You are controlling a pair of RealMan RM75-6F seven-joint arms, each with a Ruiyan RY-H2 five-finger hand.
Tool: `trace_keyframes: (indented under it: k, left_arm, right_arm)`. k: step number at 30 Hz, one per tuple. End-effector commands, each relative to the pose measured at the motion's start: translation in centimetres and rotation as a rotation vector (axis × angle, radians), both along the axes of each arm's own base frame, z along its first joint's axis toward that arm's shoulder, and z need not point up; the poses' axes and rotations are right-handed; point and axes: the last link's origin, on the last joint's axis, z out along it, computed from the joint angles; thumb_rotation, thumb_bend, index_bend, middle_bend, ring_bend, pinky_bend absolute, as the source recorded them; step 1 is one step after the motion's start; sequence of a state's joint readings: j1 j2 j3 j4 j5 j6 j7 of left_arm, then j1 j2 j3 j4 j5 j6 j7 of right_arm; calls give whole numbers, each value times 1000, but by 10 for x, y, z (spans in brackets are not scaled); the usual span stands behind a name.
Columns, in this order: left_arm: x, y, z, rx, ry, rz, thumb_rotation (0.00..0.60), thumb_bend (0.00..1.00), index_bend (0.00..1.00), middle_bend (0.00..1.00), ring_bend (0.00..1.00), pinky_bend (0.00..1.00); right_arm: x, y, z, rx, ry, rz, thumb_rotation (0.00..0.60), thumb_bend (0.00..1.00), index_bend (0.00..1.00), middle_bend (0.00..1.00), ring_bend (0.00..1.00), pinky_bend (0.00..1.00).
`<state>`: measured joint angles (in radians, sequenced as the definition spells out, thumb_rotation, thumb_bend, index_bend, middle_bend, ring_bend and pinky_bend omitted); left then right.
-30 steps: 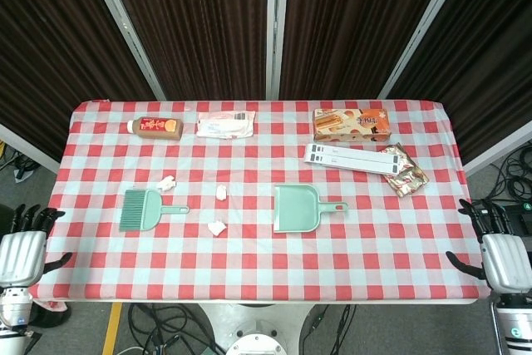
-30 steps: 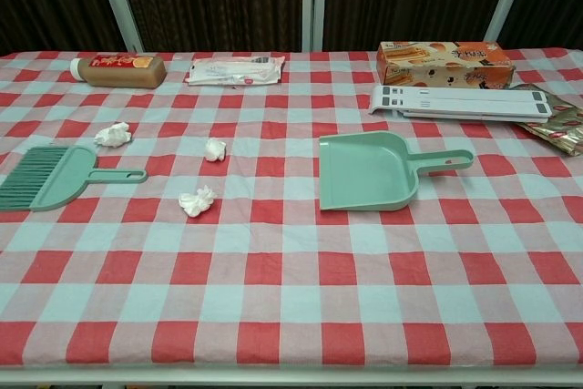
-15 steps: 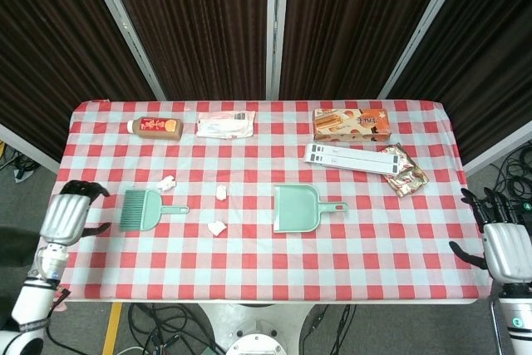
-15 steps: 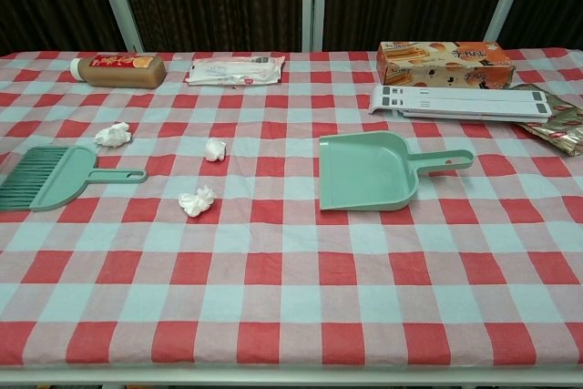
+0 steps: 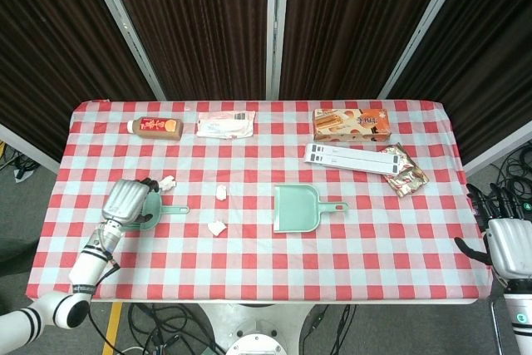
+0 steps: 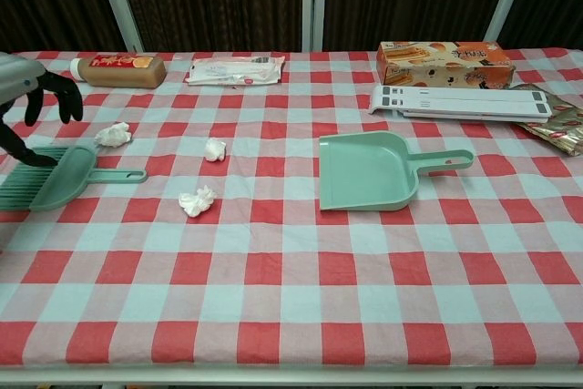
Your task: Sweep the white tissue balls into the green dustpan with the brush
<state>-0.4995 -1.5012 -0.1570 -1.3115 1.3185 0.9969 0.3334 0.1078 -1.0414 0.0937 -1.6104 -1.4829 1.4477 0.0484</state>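
Note:
The green brush (image 5: 163,209) (image 6: 56,179) lies at the table's left with its handle pointing right. My left hand (image 5: 127,201) (image 6: 29,107) hovers right over its bristle end, fingers (image 6: 65,99) spread and curved down, holding nothing. Three white tissue balls lie near it: one (image 5: 167,181) (image 6: 113,135) beside the brush, one (image 5: 221,192) (image 6: 214,149) toward the middle, one (image 5: 217,227) (image 6: 197,201) nearer the front. The green dustpan (image 5: 297,208) (image 6: 369,170) sits right of centre, handle to the right. My right hand (image 5: 507,243) stays open off the table's right edge.
Along the back stand a brown bottle (image 5: 155,127) (image 6: 118,70), a white packet (image 5: 224,125) (image 6: 235,70) and an orange box (image 5: 352,122) (image 6: 444,61). A white strip (image 5: 353,158) (image 6: 465,102) and a foil snack bag (image 5: 405,172) (image 6: 556,125) lie behind the dustpan.
My left hand has come from beside the table's left edge inward and now hangs over the brush. The right hand shifted slightly outward. Brush, tissue balls and dustpan lie unmoved.

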Motion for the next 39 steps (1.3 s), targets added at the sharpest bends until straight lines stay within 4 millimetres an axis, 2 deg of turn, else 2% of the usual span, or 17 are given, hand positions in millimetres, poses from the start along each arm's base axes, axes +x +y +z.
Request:
trace_keyframes:
  k: [1, 6, 15, 21, 32, 39]
  left_arm:
    - [5, 5, -21, -44, 38, 20, 600, 123, 431, 480, 668, 857]
    - [10, 7, -39, -64, 70, 53, 600, 124, 430, 486, 718, 900]
    - [19, 16, -51, -84, 93, 63, 600, 145, 430, 486, 723, 902]
    - [18, 19, -52, -114, 139, 84, 600, 207, 435, 488, 723, 902]
    - [27, 22, -53, -165, 191, 91, 600, 260, 445, 488, 723, 902]
    - [35, 22, -53, -189, 213, 100, 600, 271, 445, 488, 723, 902]
  right_arm:
    - [-2, 0, -1, 2, -4, -4, 600, 73, 93, 224, 12, 14]
    - [-6, 2, 0, 3, -4, -15, 600, 73, 93, 224, 12, 14]
    - [-13, 3, -2, 10, -12, -34, 600, 72, 93, 224, 12, 14]
    - [-15, 3, 1, 2, -12, -36, 600, 73, 93, 224, 12, 14]
    - [-18, 0, 11, -38, 1, -41, 600, 72, 93, 224, 12, 14]
    - [-18, 1, 11, -36, 1, -46, 600, 72, 93, 224, 12, 14]
